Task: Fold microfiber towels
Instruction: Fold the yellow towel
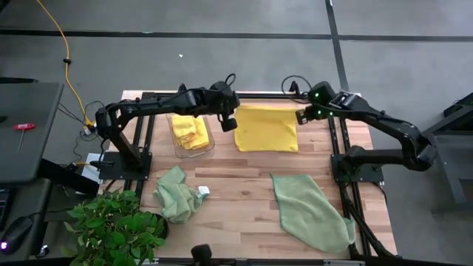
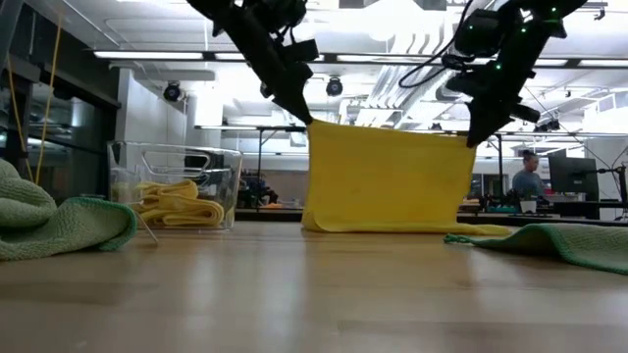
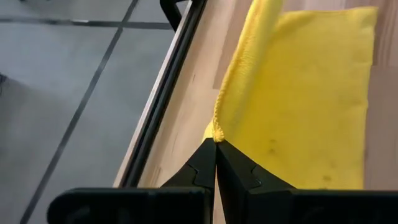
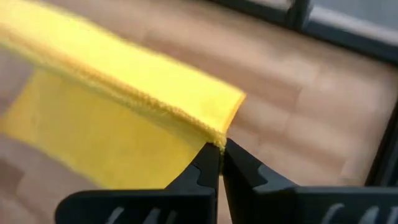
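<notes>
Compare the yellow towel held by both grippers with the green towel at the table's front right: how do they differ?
The yellow towel is bright yellow; the green towel is pale sage. The yellow towel is lifted by two corners, pinched by the left gripper and right gripper, and hangs with its lower edge on the table; the green towel lies loose and untouched. The yellow towel hangs smooth; the green towel lies nearly flat. Both are soft cloths.

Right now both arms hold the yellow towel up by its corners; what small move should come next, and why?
Probably carry both pinched corners forward and lower them: the bright yellow microfiber towel hangs upright from the left fingers and right fingers, its lower edge resting on the wooden table.
</notes>
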You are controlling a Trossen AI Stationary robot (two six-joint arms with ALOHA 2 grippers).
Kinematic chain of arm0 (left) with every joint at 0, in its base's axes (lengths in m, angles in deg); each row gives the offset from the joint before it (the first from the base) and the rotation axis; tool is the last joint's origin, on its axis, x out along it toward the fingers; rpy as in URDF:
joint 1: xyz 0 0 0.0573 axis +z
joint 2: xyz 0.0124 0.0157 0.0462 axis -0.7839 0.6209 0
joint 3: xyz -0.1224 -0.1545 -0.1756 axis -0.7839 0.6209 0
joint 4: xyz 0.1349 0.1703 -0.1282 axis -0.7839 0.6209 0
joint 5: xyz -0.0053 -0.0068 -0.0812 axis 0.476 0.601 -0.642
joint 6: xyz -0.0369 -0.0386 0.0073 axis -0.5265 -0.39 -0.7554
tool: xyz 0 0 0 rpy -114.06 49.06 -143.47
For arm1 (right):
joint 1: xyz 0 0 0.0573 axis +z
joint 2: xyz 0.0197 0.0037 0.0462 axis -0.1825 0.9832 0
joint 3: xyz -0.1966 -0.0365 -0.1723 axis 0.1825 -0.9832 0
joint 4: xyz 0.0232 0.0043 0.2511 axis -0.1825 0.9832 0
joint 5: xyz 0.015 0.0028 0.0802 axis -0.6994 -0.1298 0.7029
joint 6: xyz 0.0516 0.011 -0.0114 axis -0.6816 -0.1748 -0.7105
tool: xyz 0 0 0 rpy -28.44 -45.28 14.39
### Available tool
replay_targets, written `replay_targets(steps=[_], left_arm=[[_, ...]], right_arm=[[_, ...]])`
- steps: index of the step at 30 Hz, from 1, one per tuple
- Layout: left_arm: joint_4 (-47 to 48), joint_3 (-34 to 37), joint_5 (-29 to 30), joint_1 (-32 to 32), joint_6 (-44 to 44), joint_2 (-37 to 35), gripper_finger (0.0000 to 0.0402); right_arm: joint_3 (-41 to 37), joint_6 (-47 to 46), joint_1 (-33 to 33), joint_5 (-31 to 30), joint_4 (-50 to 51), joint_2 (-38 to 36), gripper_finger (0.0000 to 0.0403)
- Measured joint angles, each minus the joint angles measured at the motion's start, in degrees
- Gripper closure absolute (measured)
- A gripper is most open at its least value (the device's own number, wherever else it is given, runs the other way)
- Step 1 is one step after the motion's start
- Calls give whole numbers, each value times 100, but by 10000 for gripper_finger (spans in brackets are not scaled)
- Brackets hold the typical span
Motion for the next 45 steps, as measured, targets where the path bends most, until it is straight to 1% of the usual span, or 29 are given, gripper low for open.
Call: replay_targets(steps=[2,5,7,9,12,15,17,22,28,30,32,34,36,41,45], left_arm=[[52,0,-12,-29,-207,0,401],[322,0,-320,-49,-713,0,401],[505,0,-507,-97,-993,36,401],[656,0,-544,-190,-1176,122,401],[719,5,-637,-360,-1322,230,401],[737,5,-803,-543,-1416,390,401],[738,7,-790,-669,-1423,486,402],[768,7,-389,-862,-1278,650,401],[839,7,774,-850,-823,664,401],[819,4,940,-766,-722,664,401],[772,4,989,-665,-583,664,401],[644,4,1003,-552,-381,664,401],[438,4,1071,-442,-198,664,401],[-114,4,1525,-154,286,664,401],[-521,4,1604,107,686,664,401]], right_arm=[[0,-154,225,-22,188,60,403],[0,-338,508,-131,259,124,403],[0,-408,661,-280,259,154,403],[0,-467,773,-453,280,196,403],[0,-462,896,-715,341,261,403],[0,-462,955,-789,418,349,403],[0,-462,985,-802,451,429,403],[0,-600,1139,-786,464,673,403],[0,-856,1392,-699,422,1050,403],[0,-862,1453,-708,386,1133,403],[0,-704,1479,-928,290,1157,403],[0,-398,1359,-1167,73,1148,403],[0,-195,1132,-1277,-176,1084,403],[0,38,519,-1317,-926,1000,403],[0,299,147,-1300,-1461,1002,403]])
